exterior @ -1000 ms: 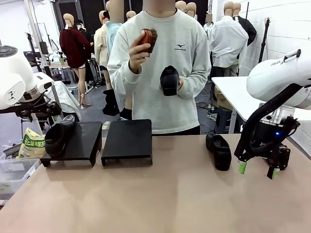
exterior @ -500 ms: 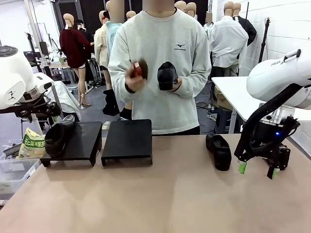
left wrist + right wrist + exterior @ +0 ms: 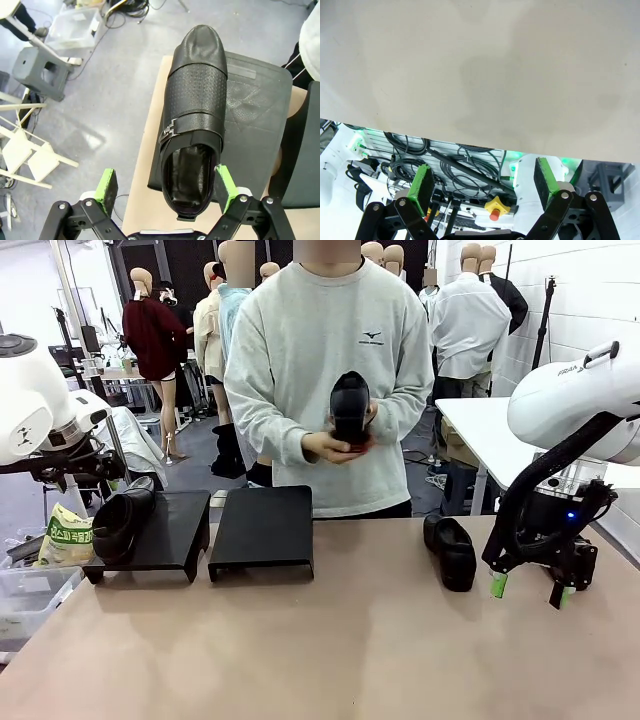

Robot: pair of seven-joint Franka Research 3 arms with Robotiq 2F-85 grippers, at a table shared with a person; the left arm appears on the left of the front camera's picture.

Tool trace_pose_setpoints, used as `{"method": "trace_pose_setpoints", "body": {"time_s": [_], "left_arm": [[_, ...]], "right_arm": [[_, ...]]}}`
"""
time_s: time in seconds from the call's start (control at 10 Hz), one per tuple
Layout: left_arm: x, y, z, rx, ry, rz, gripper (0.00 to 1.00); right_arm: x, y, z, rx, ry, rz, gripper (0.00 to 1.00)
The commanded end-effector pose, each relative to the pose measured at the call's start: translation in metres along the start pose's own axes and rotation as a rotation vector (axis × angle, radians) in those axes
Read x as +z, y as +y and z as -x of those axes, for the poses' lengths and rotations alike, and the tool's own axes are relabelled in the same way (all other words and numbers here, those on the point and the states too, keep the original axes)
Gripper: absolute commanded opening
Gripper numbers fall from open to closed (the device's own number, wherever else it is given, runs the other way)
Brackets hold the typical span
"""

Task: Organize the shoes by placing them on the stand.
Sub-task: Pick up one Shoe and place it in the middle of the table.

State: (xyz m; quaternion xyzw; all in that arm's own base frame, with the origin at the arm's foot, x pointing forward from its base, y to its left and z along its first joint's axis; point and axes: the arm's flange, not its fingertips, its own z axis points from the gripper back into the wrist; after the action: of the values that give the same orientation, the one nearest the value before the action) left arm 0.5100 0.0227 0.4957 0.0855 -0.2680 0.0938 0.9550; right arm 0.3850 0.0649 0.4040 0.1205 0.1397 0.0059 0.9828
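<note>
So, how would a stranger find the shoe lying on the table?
Start at the brown table, on the right gripper's side. Inward of that gripper lies a glossy black shoe. Unlike the shelved shoe on the black stand and the held shoe in the person's hands, it rests directly on the tabletop.

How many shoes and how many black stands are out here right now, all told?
Stands: 2 (left stand, right stand)
Shoes: 3 (shoe on the left stand, shoe on the table, shoe in the person's hands)
Total: 5
</note>
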Motion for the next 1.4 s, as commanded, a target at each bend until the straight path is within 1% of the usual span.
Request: {"method": "trace_pose_setpoints", "body": {"time_s": [0.0,0.2,0.3,0.4,0.5,0.6,0.7,0.8,0.9,1.0,1.1,1.2,1.3], "left_arm": [[0.000,0.000,-0.002,-0.007,-0.011,0.005,1.00],[0.000,0.000,0.000,0.000,0.000,0.000,1.00],[0.040,-0.004,0.030,-0.030,-0.119,0.090,1.00],[0.068,-0.013,0.052,-0.071,-0.211,0.077,1.00],[0.092,-0.026,0.073,-0.132,-0.231,0.107,1.00],[0.114,-0.035,0.088,-0.144,-0.170,0.186,1.00],[0.134,-0.040,0.099,-0.168,-0.112,0.218,1.00],[0.148,-0.045,0.106,-0.189,0.009,0.278,1.00],[0.158,-0.058,0.115,-0.255,0.182,0.403,1.00],[0.158,-0.069,0.123,-0.336,0.371,0.495,1.00],[0.157,-0.077,0.129,-0.379,0.515,0.517,1.00],[0.152,-0.083,0.132,-0.385,0.545,0.494,1.00],[0.145,-0.086,0.132,-0.380,0.536,0.461,1.00]], "right_arm": [[0.002,-0.002,0.000,0.009,0.008,0.022,1.00],[0.002,-0.002,0.000,0.009,0.008,0.022,1.00],[0.002,-0.002,0.000,0.009,0.008,0.022,1.00],[0.002,-0.002,0.000,0.009,0.008,0.022,1.00],[0.002,-0.002,0.000,0.009,0.008,0.022,1.00],[0.002,-0.002,0.000,0.009,0.008,0.022,1.00],[0.002,-0.002,0.000,0.009,0.008,0.022,1.00],[0.002,-0.002,0.000,0.009,0.008,0.022,1.00],[0.002,-0.002,0.000,0.009,0.008,0.022,1.00],[0.002,-0.002,0.000,0.009,0.008,0.022,1.00],[0.002,-0.002,0.000,0.009,0.008,0.022,1.00],[0.002,-0.002,0.000,0.009,0.008,0.022,1.00],[0.002,-0.002,0.000,0.009,0.008,0.022,1.00]]}}
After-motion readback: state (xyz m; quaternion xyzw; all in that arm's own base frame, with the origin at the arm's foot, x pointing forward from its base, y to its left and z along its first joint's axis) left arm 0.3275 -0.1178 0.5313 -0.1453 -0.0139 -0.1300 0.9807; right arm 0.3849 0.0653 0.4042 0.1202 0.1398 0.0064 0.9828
